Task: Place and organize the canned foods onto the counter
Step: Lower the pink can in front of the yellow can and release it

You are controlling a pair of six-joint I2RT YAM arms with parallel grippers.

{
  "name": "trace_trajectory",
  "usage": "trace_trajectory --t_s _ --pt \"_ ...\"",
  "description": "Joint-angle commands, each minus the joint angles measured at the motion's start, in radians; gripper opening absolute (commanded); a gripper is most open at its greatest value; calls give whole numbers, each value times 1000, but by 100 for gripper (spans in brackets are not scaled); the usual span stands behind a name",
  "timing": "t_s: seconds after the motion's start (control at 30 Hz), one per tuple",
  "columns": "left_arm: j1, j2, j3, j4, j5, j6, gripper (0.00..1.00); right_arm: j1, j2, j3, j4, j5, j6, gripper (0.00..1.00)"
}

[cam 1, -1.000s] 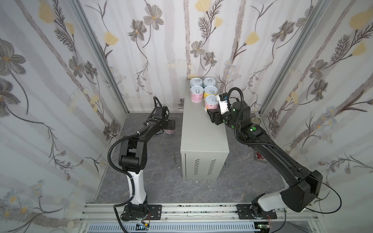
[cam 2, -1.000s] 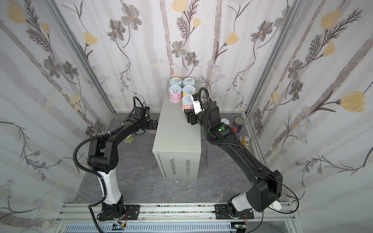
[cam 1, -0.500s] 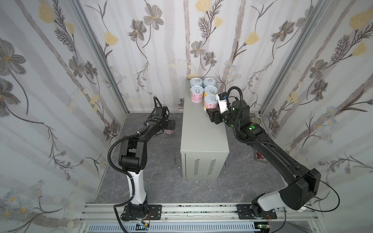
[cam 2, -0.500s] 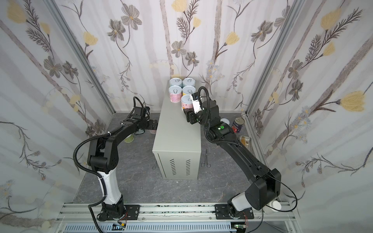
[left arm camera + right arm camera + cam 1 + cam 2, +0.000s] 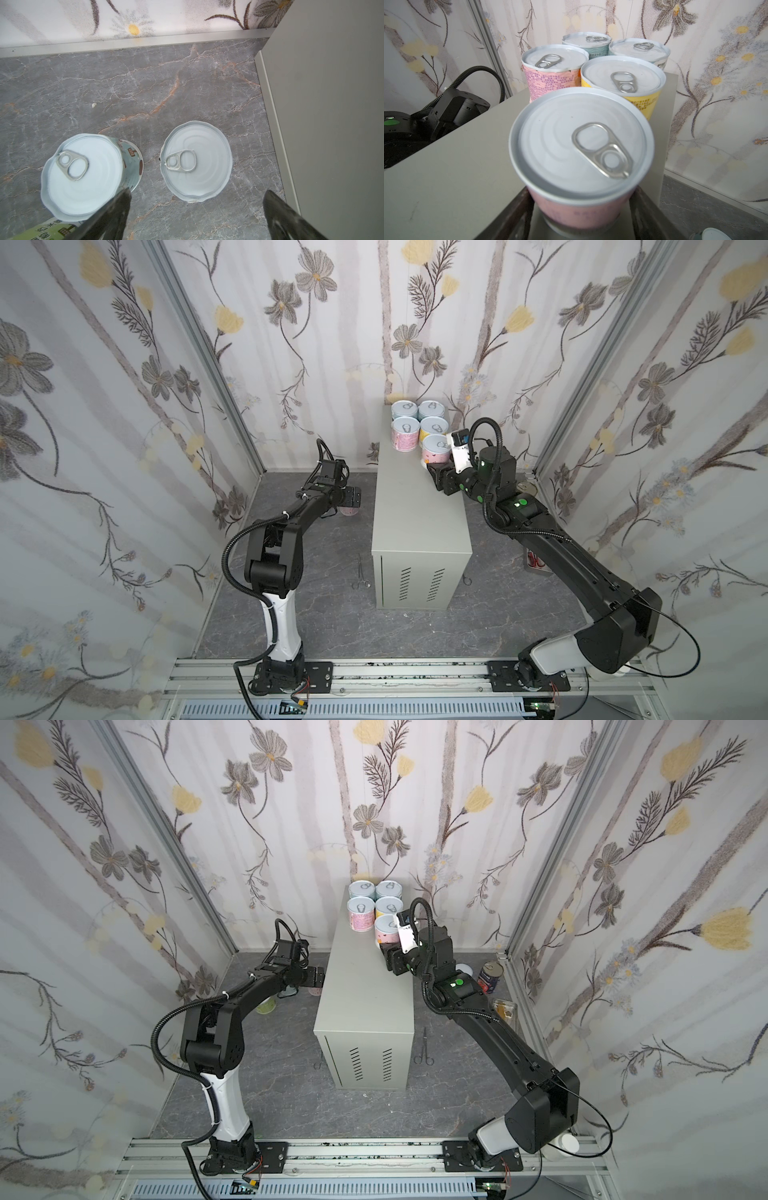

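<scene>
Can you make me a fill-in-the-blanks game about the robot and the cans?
The right gripper grips a can whose label is ___.
Counting that one, ___ cans stand on the counter.
The left gripper hovers with jaws ___ above a floor can.
The tomato can stands on the ___.
Missing words: pink; five; open; floor.

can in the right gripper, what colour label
Pink; the short white-lidded can shows best in right wrist view.
</scene>
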Motion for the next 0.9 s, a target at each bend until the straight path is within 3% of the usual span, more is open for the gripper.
trace_trajectory --t_s 0.0,0.87 --pt "-3 -14 4 -7 -10 5 100 -3 -8 -12 -11 8 -13 70" --pt "-14 -22 0 -20 -21 8 100 -3 -13 -26 11 -25 -21 71"
